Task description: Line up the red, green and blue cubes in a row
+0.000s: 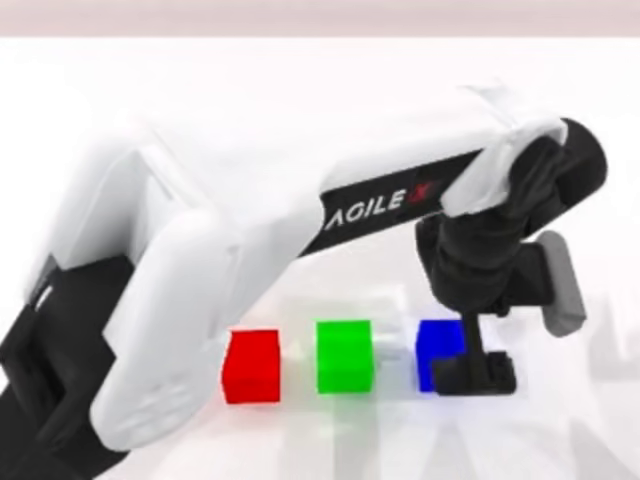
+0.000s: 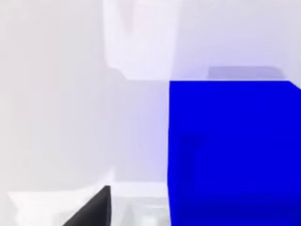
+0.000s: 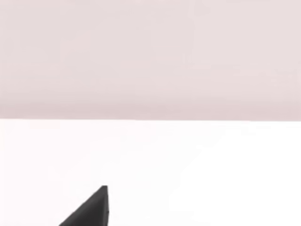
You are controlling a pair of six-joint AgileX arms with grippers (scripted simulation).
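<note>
A: State the left gripper [image 1: 478,372] condition.

B: It is down at the blue cube [image 1: 438,352], its dark fingers [image 1: 468,340] against the cube's right side. Whether it clamps the cube cannot be told.

A: What does the left wrist view add?

B: The blue cube [image 2: 233,150] close up, resting on the table [image 2: 56,117].

A: Cube layout?

B: 3 cubes in 1 row: red cube [image 1: 251,366], green cube [image 1: 344,356], then blue, with gaps between.

A: Right arm?

B: Absent from the top view; its wrist view shows only bare table [image 3: 188,165].
</note>
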